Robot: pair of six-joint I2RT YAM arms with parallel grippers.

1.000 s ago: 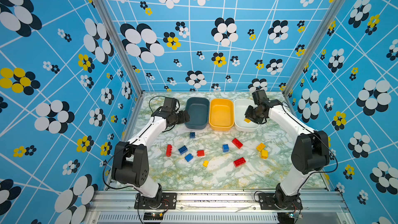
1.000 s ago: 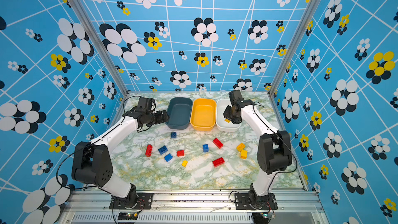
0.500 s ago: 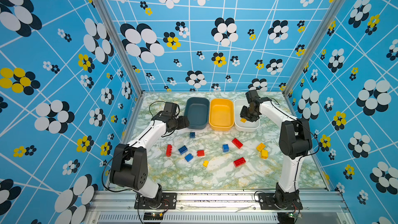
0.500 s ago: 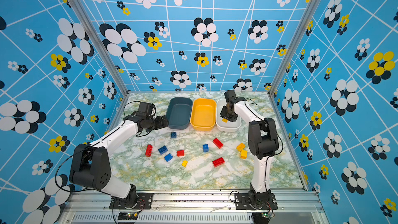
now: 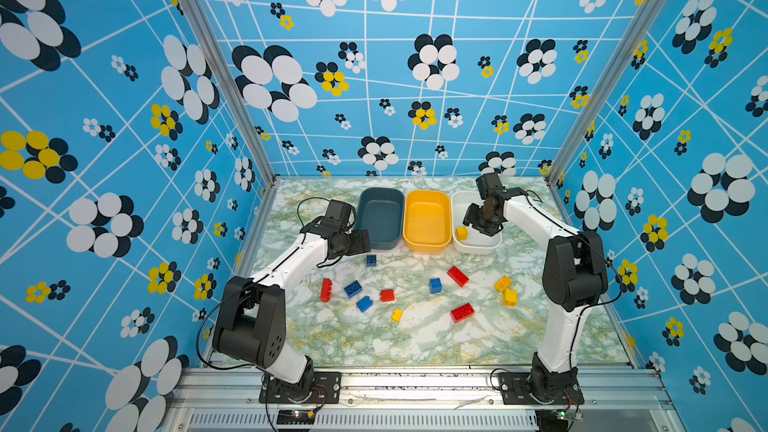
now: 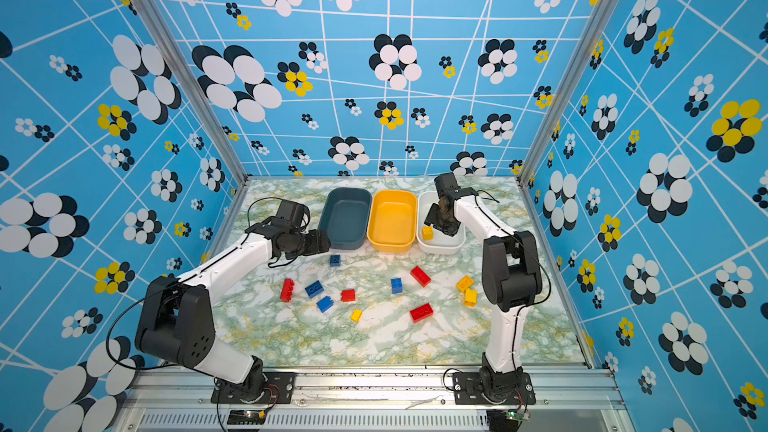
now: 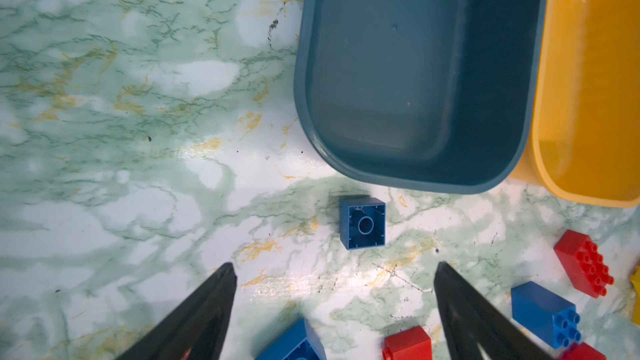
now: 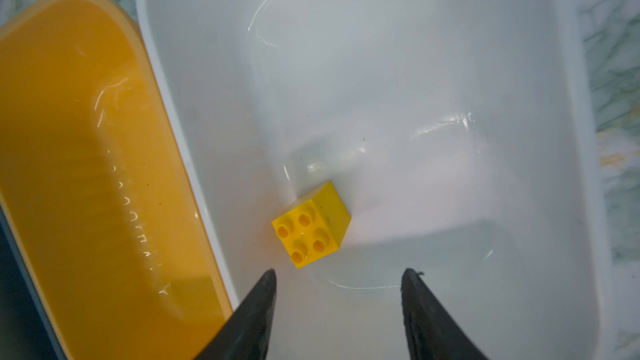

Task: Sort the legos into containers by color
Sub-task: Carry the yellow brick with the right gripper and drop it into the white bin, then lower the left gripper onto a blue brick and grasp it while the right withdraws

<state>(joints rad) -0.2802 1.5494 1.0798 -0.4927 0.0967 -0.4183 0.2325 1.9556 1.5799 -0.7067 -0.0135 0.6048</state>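
Yellow cube brick (image 8: 311,225) lies loose inside the white tub (image 8: 450,64), studs toward the wrist camera, close to the wall on the orange-yellow tub (image 8: 86,167) side. Right claw (image 8: 339,273) hangs just above it with jaws parted. Nothing is between them and there is no contact with the brick. This drop reads as done.

Teal tub (image 7: 415,64) and the orange-yellow tub look empty, so sorting is at an early stage. Yellow seems assigned to the white tub, and later yellows should go there too.

Left claw (image 7: 334,266) is spread wide, grasping nothing, low over the worktop (image 5: 374,338). It points at the blue cube (image 7: 363,224), which lies hollow side up just in front of the teal tub's near wall, not touching it. The other legos are scattered mid-worktop, well apart from the tubs, e.g. a red brick (image 5: 387,295) and a yellow pair (image 5: 510,297) close together by the right arm.

Doing the step well, as a judgement:
- **Right arm:** lift straight up before swinging away, so the fingertips clear the tub rim and don't drag the tub or flick the brick out.
- **Left arm, approach:** centre the jaws over the blue cube and square them to two opposite flat walls.
- **Left arm, descent:** come down vertically, keeping the far fingertip off the tub wall since the gap there is small.
- **Left arm, grip and drop:** pinch the outside walls rather than the hollow, lift above the rim, then let go over the middle of the teal tub.
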